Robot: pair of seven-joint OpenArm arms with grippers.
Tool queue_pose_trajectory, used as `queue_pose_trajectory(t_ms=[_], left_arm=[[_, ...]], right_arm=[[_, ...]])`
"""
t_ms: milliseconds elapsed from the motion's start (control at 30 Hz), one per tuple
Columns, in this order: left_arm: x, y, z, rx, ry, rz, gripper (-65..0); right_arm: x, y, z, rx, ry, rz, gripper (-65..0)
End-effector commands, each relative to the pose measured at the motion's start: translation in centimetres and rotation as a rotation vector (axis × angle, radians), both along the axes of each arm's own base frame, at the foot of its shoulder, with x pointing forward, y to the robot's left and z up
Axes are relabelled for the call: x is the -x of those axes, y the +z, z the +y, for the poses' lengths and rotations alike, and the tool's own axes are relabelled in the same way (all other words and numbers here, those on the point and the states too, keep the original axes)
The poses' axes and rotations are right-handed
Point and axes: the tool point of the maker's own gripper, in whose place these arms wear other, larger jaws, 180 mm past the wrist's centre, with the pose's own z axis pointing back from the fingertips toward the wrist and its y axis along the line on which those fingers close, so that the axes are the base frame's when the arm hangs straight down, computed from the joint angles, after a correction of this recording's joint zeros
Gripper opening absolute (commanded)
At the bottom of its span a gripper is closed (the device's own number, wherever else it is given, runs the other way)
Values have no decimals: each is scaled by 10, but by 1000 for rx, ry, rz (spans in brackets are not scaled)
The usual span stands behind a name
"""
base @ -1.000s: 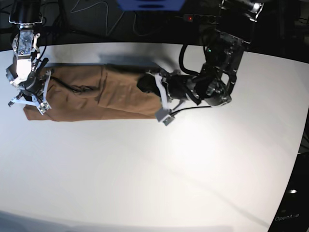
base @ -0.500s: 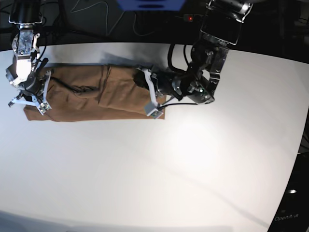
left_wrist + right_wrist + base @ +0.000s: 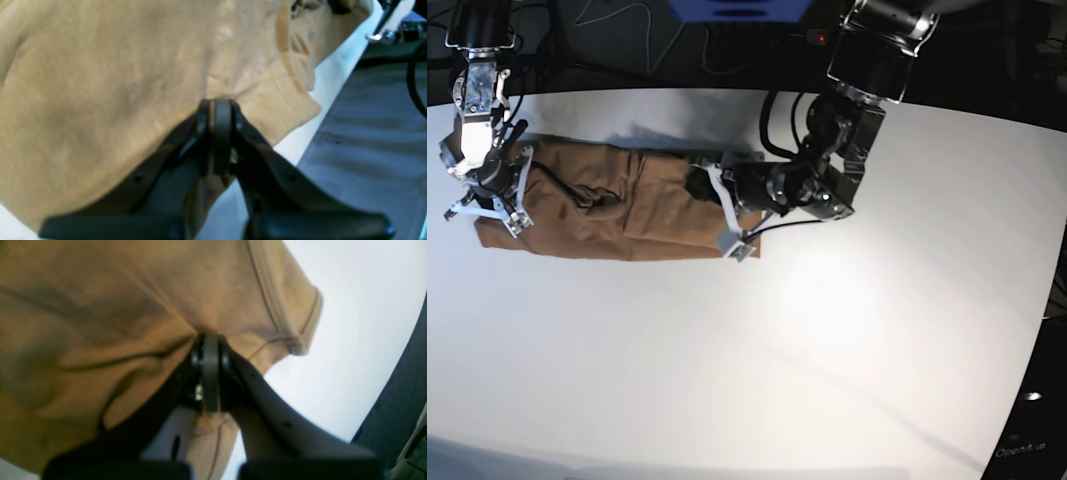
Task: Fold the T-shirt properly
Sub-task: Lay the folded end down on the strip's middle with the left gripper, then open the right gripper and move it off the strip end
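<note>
The tan-brown T-shirt (image 3: 587, 215) lies as a long strip on the white table (image 3: 827, 350), at the far left. My left gripper (image 3: 714, 205) is at the strip's right end, shut on the fabric. In the left wrist view its fingertips (image 3: 215, 110) pinch a fold of T-shirt (image 3: 100, 83) beside a hemmed edge. My right gripper (image 3: 499, 195) holds the strip's left end. In the right wrist view it (image 3: 210, 343) is shut on cloth (image 3: 100, 306) near a stitched hem. The middle of the T-shirt is wrinkled and bunched.
Dark cables and equipment lie beyond the table's far edge, with a blue object (image 3: 737, 8) at the top. The table's curved right edge (image 3: 1055, 290) drops to dark floor. In the left wrist view the table edge (image 3: 333, 76) runs close to the gripper.
My left arm has moved left along the table with the T-shirt's right end in its grip, so the strip is shorter and bunches in the middle. The right arm has stayed put.
</note>
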Motion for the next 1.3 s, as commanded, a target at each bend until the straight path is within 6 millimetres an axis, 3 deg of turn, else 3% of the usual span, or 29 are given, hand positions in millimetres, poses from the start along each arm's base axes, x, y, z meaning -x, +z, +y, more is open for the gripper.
queue_pose_trajectory(t_ms=[0, 167, 433, 567, 867, 967, 1067, 1267], left_arm=[[-7, 12, -11, 32, -4, -30, -623], [-6, 9, -10, 21, -10, -26, -623], [-3, -16, 47, -95, 1, -13, -623], [3, -26, 66, -135, 2, 1, -623], [12, -29, 66, -131, 1, 14, -623], [17, -32, 68, -136, 1, 26, -623], [27, -42, 87, -169, 5, 49, -623], [34, -47, 102, -179, 19, 69, -623]], right_arm=[[19, -16, 15, -56, 37, 86, -649], [23, -17, 14, -53, 37, 95, -649], [17, -10, 7, -34, 39, 80, -649], [0, 16, -2, 19, 68, 19, -644], [-20, 76, -29, 125, 25, -119, -637], [-22, 91, -44, 144, -18, -159, -561], [-16, 100, -64, 149, -91, -184, -444], [-8, 96, -88, 99, -281, -205, -302]])
